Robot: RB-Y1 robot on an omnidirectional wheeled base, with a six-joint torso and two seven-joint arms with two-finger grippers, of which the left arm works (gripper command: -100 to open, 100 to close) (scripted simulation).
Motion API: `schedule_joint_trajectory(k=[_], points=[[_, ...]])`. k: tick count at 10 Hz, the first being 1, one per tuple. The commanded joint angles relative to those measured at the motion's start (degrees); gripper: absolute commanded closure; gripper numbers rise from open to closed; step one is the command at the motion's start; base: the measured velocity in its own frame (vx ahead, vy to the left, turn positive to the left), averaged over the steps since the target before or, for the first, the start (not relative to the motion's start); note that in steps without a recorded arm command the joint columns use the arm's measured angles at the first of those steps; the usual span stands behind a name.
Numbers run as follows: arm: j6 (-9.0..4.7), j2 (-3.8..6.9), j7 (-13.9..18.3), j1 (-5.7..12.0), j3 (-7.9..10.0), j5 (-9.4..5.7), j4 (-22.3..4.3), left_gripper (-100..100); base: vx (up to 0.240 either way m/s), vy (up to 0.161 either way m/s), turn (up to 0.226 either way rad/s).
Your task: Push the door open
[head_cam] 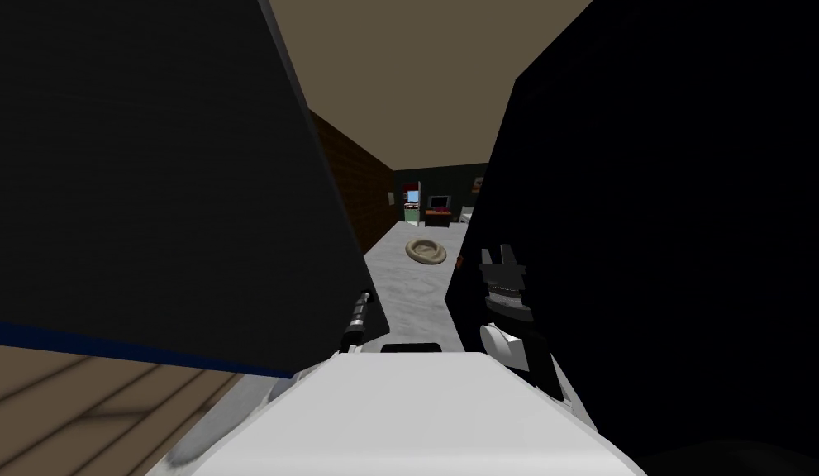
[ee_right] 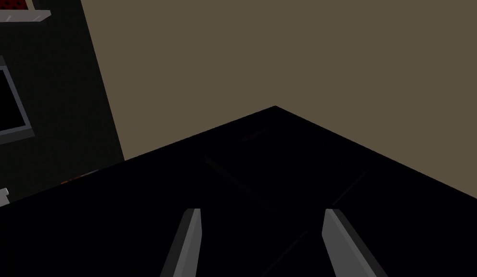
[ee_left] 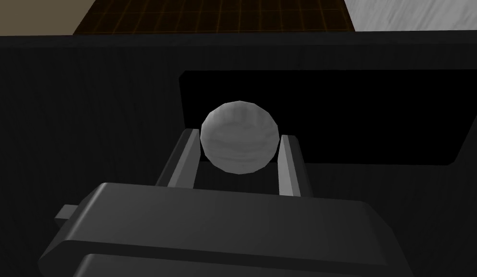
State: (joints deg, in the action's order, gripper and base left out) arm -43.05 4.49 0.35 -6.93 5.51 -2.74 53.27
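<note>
Wooden floorboards (head_cam: 85, 405) lie nearest, on the left, and run up to a blue strip (head_cam: 110, 343) along the foot of a big dark grey slab (head_cam: 151, 165) that takes up the left side. The left forearm (head_cam: 359, 314) reaches forward along that slab's right edge.

In the left wrist view, the left gripper (ee_left: 239, 136) is clenched on a round, pale grey knob (ee_left: 237, 149): one finger (ee_left: 183, 158) presses one side of the ball and the other finger presses the opposite side. The knob stands out from the door (ee_left: 88, 120), a dark surface with a black recessed panel (ee_left: 353, 115) behind the knob. So the door is right in front of the left hand, on the left of the gap. I cannot tell for certain that it is the same surface as the grey slab.

On the right, the right gripper (head_cam: 497, 254) is held up near the left edge of a black panel (head_cam: 664, 231). Its fingers (ee_right: 189, 240) stand wide apart with nothing between them, pointing along the black panel's faintly grooved face.

Between slab and black panel, a narrow gap shows a pale marbled floor (head_cam: 416, 297). A beige ring-shaped thing (head_cam: 426, 250) lies on it further off. A brick wall (head_cam: 358, 190) runs along the left. At the far end stands a low reddish stand (head_cam: 438, 217) with a dark screen (head_cam: 439, 201) on it, against a dark wall. A tan ceiling (head_cam: 416, 74) spans the top.
</note>
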Motion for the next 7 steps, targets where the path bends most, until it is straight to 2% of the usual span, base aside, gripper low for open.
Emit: schedule_joint_trajectory(k=[1, 3, 4, 7], points=[[-0.25, 0.53, -0.5, 0.27, 1.86, -0.82, -0.5, 100, 0.136, -0.040, 0.095], [-0.15, 0.65, -0.8, 0.38, 2.94, -1.37, -0.6, 100, 0.158, -0.018, 0.092], [0.46, 0.03, -0.6, -0.45, 2.25, -1.30, 0.4, -100, -0.033, -0.056, 0.091], [0.75, -0.91, -0.6, -0.93, 2.37, -1.71, 1.3, -100, -0.196, -0.143, 0.052]])
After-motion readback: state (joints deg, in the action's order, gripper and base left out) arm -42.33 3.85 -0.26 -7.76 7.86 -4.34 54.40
